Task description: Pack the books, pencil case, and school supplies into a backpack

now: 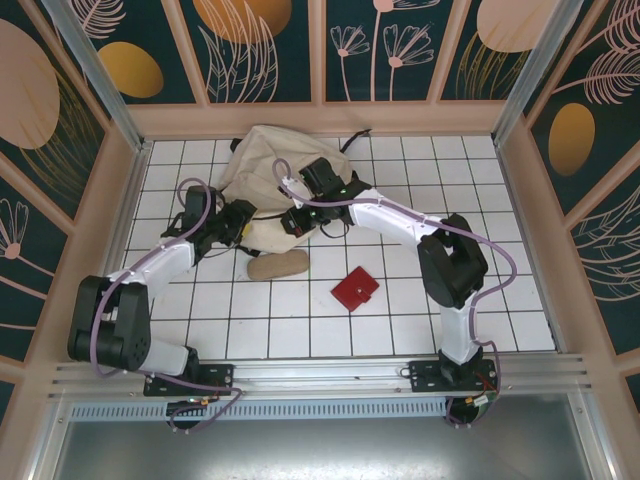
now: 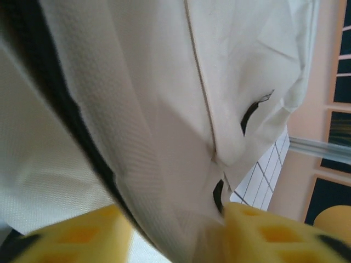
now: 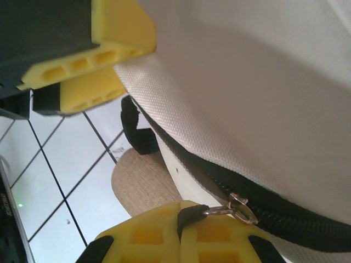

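Observation:
The cream-beige backpack (image 1: 268, 165) lies at the back of the tiled table. My left gripper (image 1: 240, 222) is at its near left edge, and in the left wrist view its yellow fingers (image 2: 274, 235) press a fold of the backpack (image 2: 164, 82) fabric. My right gripper (image 1: 300, 218) is at the bag's near edge, shut (image 3: 180, 224) on the black pull tab of the dark zip (image 3: 274, 211). The tan pencil case (image 1: 278, 265) lies just in front of the bag (image 3: 140, 183). The red square case (image 1: 355, 290) lies right of it. The books are hidden.
A black strap loop (image 3: 137, 131) hangs at the bag's edge above the pencil case. The left gripper's yellow fingers (image 3: 88, 71) sit close by in the right wrist view. Wooden walls (image 1: 110, 200) ring the white tiled table (image 1: 480, 200).

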Controlling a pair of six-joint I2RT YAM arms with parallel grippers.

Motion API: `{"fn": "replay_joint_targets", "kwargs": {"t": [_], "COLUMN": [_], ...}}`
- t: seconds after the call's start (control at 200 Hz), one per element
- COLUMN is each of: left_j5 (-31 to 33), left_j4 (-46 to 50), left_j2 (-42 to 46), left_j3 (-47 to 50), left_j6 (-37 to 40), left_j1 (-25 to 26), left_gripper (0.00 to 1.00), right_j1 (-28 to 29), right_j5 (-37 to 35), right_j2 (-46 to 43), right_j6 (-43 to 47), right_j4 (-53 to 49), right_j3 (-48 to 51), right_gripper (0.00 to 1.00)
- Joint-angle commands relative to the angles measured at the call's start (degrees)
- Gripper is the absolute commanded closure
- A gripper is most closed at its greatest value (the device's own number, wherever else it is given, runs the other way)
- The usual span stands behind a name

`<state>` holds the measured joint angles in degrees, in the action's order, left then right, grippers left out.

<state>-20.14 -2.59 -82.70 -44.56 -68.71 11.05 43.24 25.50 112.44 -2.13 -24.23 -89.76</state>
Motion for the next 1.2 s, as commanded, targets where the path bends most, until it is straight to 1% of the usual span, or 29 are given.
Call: {"fn": "replay_joint_targets", "kwargs": {"t": [0.0,0.09,0.15,0.305,0.435,0.555,0.681,0.701,0.766,0.956,1.071,1.191], "left_j5": [2.7,4.1,5.3,8.7,10.2,11.6,12.3,12.4,12.4,12.6,13.5,15.0], "left_j4": [-1.0,-0.5,-0.3,1.3,2.6,4.0,5.6,5.9,6.5,8.1,9.1,10.8], "left_j2": [-0.7,-1.3,-1.5,-2.1,-1.5,0.3,2.1,2.4,3.0,3.8,4.3,6.3], "left_j3": [-0.5,0.5,1.1,1.1,1.2,1.3,1.3,1.3,1.3,0.1,-0.5,-1.1], "left_j6": [0.0,0.5,0.8,2.4,3.2,4.0,5.0,5.1,5.7,7.5,8.1,9.1], "left_j1": [0.3,0.2,0.2,0.1,-0.4,-1.0,-2.1,-2.3,-2.7,-3.7,-4.7,-6.1], "left_gripper": [0.71,0.87,1.00,1.00,1.00,1.00,1.00,1.00,1.00,1.00,1.00,1.00], "right_j1": [0.5,0.3,-0.4,-4.2,-8.3,-11.2,-11.6,-13.2,-13.9,-14.7,-14.9,-16.0], "right_j5": [-2.8,-6.3,-9.4,-18.3,-25.8,-30.1,-31.6,-31.7,-31.8,-26.7,-26.6,-27.1], "right_j2": [-2.4,-4.4,-5.6,-7.1,-6.1,-4.3,-2.4,-2.2,-1.7,-1.1,1.1,5.2], "right_j6": [4.7,7.0,7.7,7.2,5.4,4.0,2.8,2.7,2.4,2.4,2.5,2.5], "right_j4": [-4.8,-8.2,-9.7,-12.2,-12.6,-12.6,-12.2,-12.2,-11.9,-10.3,-9.9,-11.1], "right_j3": [-0.6,1.0,2.1,3.8,3.6,2.1,1.0,0.8,0.5,-0.5,-2.5,-5.2], "right_gripper": [1.00,1.00,1.00,1.00,1.00,1.00,1.00,1.00,1.00,1.00,1.00,1.00]}}
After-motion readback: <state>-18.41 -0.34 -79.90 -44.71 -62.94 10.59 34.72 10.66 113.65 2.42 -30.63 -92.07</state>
